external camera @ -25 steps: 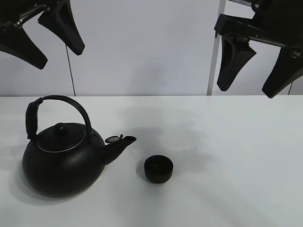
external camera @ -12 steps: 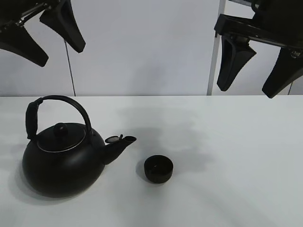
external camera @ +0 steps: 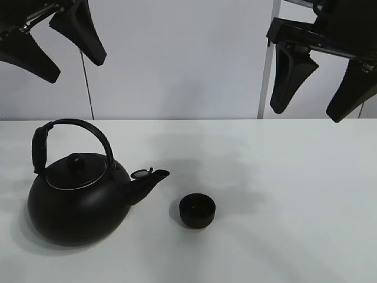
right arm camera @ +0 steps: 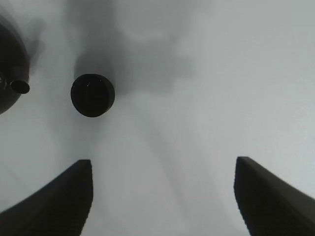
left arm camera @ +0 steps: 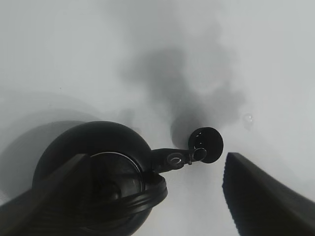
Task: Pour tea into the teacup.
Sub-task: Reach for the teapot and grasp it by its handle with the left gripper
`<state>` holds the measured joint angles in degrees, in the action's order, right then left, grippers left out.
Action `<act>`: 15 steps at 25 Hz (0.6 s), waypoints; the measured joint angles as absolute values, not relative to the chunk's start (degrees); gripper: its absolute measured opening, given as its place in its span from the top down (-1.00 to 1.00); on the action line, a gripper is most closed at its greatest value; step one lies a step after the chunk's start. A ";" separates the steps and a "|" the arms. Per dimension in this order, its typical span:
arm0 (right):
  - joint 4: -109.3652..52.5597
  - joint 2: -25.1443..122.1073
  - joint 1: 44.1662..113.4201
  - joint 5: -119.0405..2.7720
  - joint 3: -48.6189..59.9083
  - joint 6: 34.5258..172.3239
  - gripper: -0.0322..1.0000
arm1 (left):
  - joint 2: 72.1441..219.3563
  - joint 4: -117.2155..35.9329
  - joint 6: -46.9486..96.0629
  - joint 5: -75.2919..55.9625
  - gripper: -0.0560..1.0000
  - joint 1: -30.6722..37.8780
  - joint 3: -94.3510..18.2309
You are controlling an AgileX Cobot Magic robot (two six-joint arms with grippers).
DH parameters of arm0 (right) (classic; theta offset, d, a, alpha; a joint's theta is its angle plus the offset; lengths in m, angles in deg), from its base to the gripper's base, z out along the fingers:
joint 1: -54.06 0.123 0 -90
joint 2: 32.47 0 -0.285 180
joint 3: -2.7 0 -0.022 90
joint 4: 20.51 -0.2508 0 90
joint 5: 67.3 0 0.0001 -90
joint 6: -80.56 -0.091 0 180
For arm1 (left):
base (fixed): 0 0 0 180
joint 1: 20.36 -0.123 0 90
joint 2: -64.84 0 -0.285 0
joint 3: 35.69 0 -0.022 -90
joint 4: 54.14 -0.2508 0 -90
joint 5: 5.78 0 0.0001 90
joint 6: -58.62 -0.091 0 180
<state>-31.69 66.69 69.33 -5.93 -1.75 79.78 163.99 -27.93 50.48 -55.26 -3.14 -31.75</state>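
Note:
The small matte black teacup [external camera: 197,210] stands on the white table, just right of the spout of a big black kettle [external camera: 76,197] with an arched handle. High above the kettle hangs my left gripper [external camera: 56,44], open and empty. My right gripper [external camera: 321,85] hangs open and empty high at the right. The left wrist view looks down on the kettle [left arm camera: 98,177] and the teacup [left arm camera: 205,145] between the open fingers. In the right wrist view the teacup [right arm camera: 92,95] lies beside the kettle's spout [right arm camera: 19,86], far below the open gripper [right arm camera: 162,196].
The white table [external camera: 283,177] stretches bare to the right of the cup. A grey wall with a vertical metal post [external camera: 268,59] stands behind the table's far edge.
The left gripper has shifted very slightly upward and to the right. Kettle, teacup and right gripper have not moved.

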 joint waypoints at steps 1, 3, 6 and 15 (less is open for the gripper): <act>-31.69 66.69 69.33 -5.93 -1.75 79.78 -0.12 | 163.99 -27.93 50.48 -55.26 -0.12 -3.14 -31.75; -31.69 66.69 69.33 -5.93 -1.75 79.78 -0.12 | 163.99 -27.93 50.48 -55.26 -0.12 -3.14 -31.75; -31.69 66.69 69.33 -5.93 -1.75 79.78 -0.12 | 163.99 -27.89 50.48 -55.26 -0.12 -3.14 -31.75; -31.69 66.69 69.33 -5.93 -1.75 79.78 -0.12 | 163.99 -27.89 50.47 -54.85 -0.12 -3.14 -31.75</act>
